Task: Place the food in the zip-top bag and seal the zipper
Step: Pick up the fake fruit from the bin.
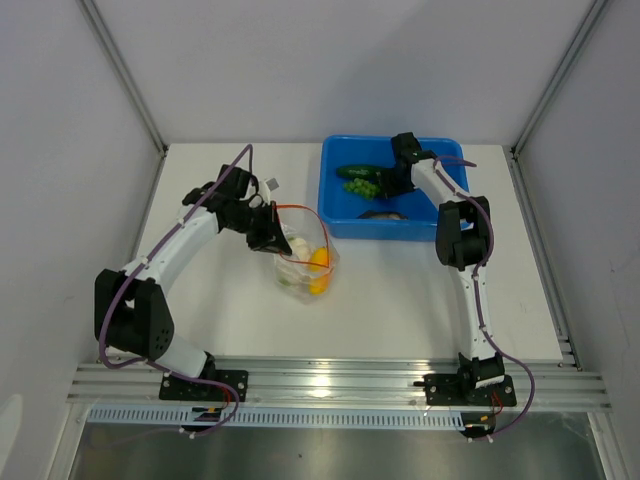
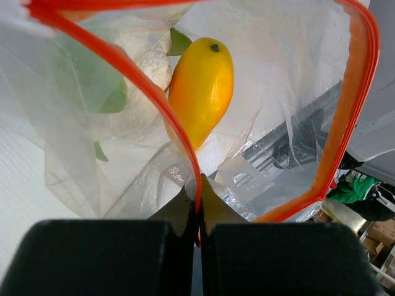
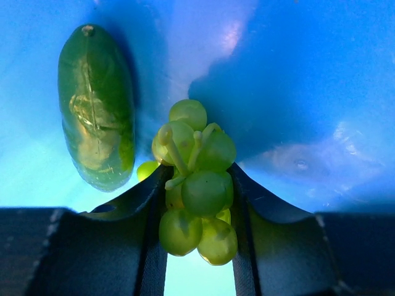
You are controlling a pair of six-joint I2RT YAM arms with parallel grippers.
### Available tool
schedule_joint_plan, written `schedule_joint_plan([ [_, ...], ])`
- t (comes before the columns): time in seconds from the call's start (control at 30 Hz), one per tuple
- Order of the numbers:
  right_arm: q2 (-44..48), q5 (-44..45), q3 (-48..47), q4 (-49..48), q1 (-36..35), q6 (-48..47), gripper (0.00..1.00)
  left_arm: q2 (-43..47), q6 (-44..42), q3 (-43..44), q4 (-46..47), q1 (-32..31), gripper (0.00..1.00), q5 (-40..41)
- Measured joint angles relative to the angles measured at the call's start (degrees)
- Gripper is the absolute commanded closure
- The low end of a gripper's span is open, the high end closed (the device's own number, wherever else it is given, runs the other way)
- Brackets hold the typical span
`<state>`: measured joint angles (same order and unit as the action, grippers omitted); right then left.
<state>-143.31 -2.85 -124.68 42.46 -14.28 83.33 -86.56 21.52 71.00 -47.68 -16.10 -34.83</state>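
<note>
The clear zip-top bag [image 1: 305, 262] stands open mid-table; its orange-red zipper [image 1: 300, 209] rings the mouth. Inside lie the orange-yellow mango [image 2: 200, 89] and the white cauliflower [image 2: 139, 74]. My left gripper [image 2: 199, 182] is shut on the zipper strip [image 2: 154, 92] at the bag's left rim and holds the mouth open. My right gripper [image 3: 199, 179] is inside the blue bin [image 1: 340, 222], shut on the bright green pea-like cluster [image 3: 196, 179]. The dark green cucumber [image 3: 97, 106] lies just behind it on the bin floor; it also shows in the top view [image 1: 358, 172].
The blue bin sits at the back right of the white table. A dark rounded object [image 1: 381, 213] lies near the bin's front wall. Metal frame posts and grey walls stand on both sides.
</note>
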Motion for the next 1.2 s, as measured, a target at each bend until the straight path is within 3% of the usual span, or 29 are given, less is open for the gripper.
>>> schedule_joint_plan([
  [0.47,3.63,0.39,6.38,-4.87,-0.26,-6.05,1.0,2.27,0.0,-2.99,0.79,0.17,1.0,-1.05],
  [0.7,5.42,0.66,7.65,-7.21,-0.44,-14.01,1.0,3.96,0.0,-4.22,1.01,0.17,1.0,-1.38],
  [1.2,20.68,1.75,12.5,-12.81,-2.93,-29.66,1.0,5.07,0.0,-5.7,1.99,0.26,0.99,-1.66],
])
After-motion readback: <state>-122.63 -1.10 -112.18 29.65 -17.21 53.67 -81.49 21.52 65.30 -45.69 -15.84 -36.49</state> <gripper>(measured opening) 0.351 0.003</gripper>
